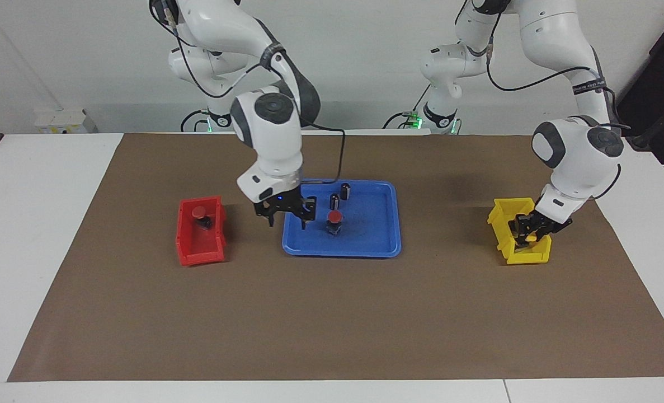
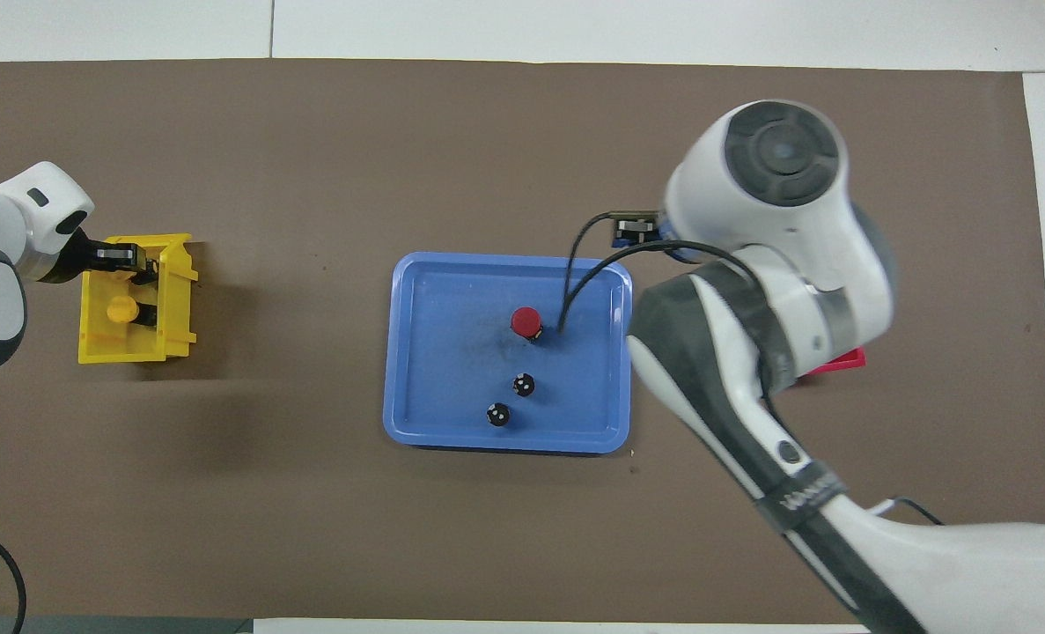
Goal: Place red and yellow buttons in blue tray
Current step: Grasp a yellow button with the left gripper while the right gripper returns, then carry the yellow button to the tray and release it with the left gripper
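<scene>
The blue tray (image 1: 372, 232) lies mid-table and also shows in the overhead view (image 2: 443, 352). One red button (image 1: 335, 218) stands in it (image 2: 526, 321). A second red button (image 1: 199, 212) sits in the red bin (image 1: 197, 254). My right gripper (image 1: 287, 217) is open and empty, over the tray's rim at the end toward the red bin. My left gripper (image 1: 527, 232) is down inside the yellow bin (image 1: 502, 221), at a yellow button (image 1: 530, 239), which also shows in the overhead view (image 2: 120, 310). The other yellow button is hidden.
Two capless dark cylinders (image 1: 345, 191) (image 1: 334, 200) stand in the tray, nearer to the robots than the red button. In the overhead view the right arm covers most of the red bin (image 2: 835, 361). Brown paper covers the table.
</scene>
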Controlling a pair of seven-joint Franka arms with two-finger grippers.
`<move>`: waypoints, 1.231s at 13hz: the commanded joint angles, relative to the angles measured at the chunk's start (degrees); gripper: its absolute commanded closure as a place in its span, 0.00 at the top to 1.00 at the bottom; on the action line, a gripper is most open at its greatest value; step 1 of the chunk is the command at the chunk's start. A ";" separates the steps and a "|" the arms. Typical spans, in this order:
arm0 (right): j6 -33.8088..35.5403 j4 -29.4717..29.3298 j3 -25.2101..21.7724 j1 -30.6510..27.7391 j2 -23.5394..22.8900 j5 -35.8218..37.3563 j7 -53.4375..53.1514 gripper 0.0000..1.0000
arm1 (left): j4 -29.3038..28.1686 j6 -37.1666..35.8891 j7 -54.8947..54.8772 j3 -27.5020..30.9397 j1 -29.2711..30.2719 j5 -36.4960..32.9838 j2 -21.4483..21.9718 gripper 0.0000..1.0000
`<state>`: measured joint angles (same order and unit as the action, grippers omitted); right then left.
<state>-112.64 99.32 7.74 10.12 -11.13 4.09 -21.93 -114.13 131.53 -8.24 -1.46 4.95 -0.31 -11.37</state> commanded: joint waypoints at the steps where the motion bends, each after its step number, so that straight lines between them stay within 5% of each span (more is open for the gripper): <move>1: -1.53 12.70 0.96 -9.21 9.35 -4.52 16.68 0.83 | 10.55 -11.32 2.78 0.76 -0.90 -3.70 0.29 0.02; 3: -3.10 16.06 0.87 -13.10 10.43 -4.62 23.05 0.83 | 18.91 -20.05 10.48 0.41 -4.40 -12.23 -0.23 0.02; 8: -16.55 28.03 0.79 -16.10 13.60 -4.62 27.47 0.71 | 13.41 -17.01 26.84 0.23 -18.71 0.38 1.44 0.04; 16: -22.62 32.95 0.79 -17.06 12.63 -4.62 27.38 0.67 | 12.62 -9.98 41.54 0.23 -38.59 0.75 -4.27 0.03</move>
<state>-134.04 130.76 7.74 -5.71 0.33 0.39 3.91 -100.29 120.01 31.99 -2.32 -31.04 -0.52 -15.14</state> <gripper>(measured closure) 0.317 0.590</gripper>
